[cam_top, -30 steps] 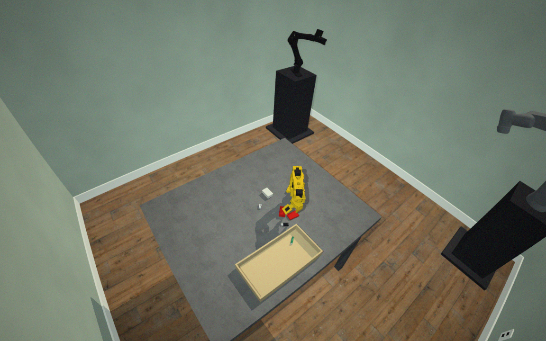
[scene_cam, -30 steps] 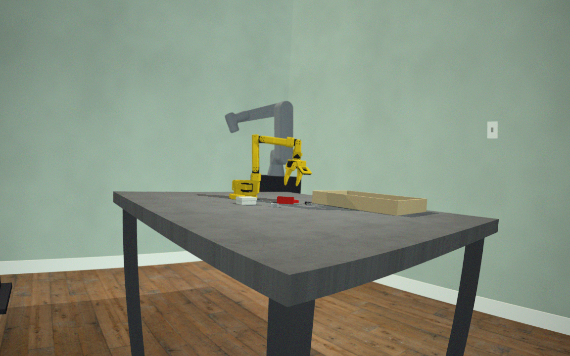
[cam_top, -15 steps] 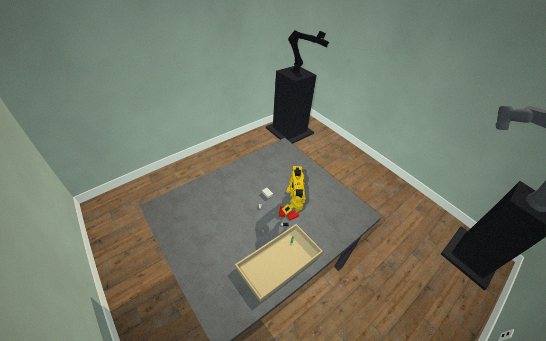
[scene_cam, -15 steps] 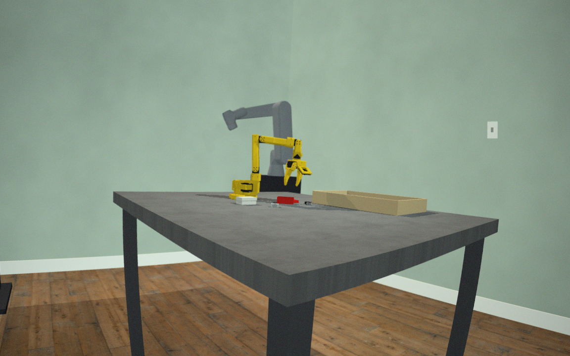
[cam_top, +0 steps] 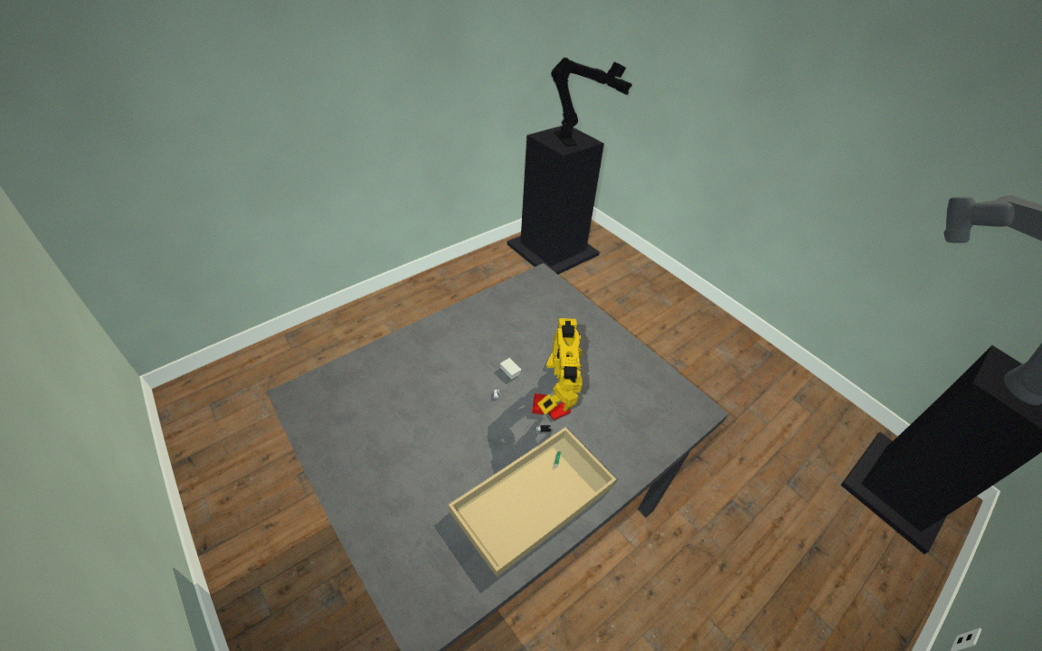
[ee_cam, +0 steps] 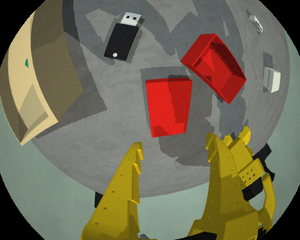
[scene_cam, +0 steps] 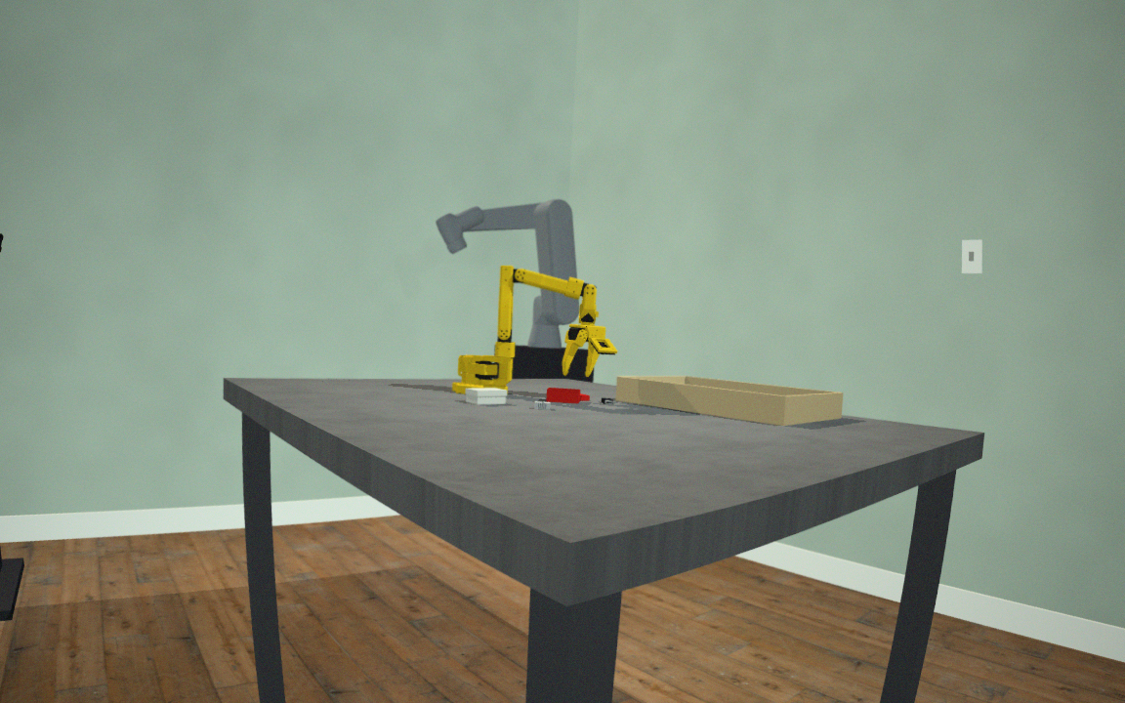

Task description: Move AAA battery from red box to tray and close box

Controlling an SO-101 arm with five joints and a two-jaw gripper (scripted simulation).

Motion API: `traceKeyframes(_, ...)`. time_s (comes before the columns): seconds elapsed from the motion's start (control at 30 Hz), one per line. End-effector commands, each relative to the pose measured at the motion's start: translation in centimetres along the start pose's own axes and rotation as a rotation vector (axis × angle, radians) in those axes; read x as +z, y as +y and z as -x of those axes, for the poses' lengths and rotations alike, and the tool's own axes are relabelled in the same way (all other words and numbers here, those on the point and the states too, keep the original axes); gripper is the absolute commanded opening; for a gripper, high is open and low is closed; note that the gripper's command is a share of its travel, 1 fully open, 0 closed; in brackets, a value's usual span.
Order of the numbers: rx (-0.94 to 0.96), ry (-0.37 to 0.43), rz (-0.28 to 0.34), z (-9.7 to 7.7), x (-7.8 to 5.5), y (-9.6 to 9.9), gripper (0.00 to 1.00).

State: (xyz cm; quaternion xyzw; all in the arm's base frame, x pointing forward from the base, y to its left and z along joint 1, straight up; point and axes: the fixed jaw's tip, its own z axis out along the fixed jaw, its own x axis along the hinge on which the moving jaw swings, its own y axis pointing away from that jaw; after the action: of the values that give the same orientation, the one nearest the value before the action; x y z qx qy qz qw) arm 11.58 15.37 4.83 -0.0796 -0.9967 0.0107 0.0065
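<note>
Hand (ee_cam: 174, 156) empty, part-open — above red lid (ee_cam: 169, 107).

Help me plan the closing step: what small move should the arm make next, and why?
Probably lower the gripper onto the red lid to grasp it. The green battery already lies in the tray, the red base sits open beside the lid, and the open jaws hover empty above it.

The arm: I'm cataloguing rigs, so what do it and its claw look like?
The arm is bright yellow with black joint blocks. The claw has two tapered yellow fingers, notched on their inner edges, with small holes and black parts at the base. No cables show.
</note>
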Motion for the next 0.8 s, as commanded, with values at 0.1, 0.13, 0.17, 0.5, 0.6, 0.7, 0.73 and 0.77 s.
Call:
traceKeyframes(0.1,0.001,-0.012,0.022,0.1,1.3,0.4,0.29)
traceKeyframes(0.13,0.001,-0.012,0.022,0.1,1.5,0.3,0.29)
traceKeyframes(0.17,0.001,-0.012,0.022,0.0,1.7,0.3,0.29)
traceKeyframes(0.5,0.001,-0.012,0.022,0.0,3.1,0.2,0.29)
traceKeyframes(0.6,0.001,-0.012,0.022,0.0,3.4,0.2,0.29)
traceKeyframes(0.7,0.001,-0.012,0.022,-0.1,3.5,0.2,0.29)
traceKeyframes(0.73,0.001,-0.012,0.022,-0.1,3.5,0.2,0.29)
traceKeyframes(0.77,0.001,-0.012,0.022,-0.1,3.5,0.2,0.29)
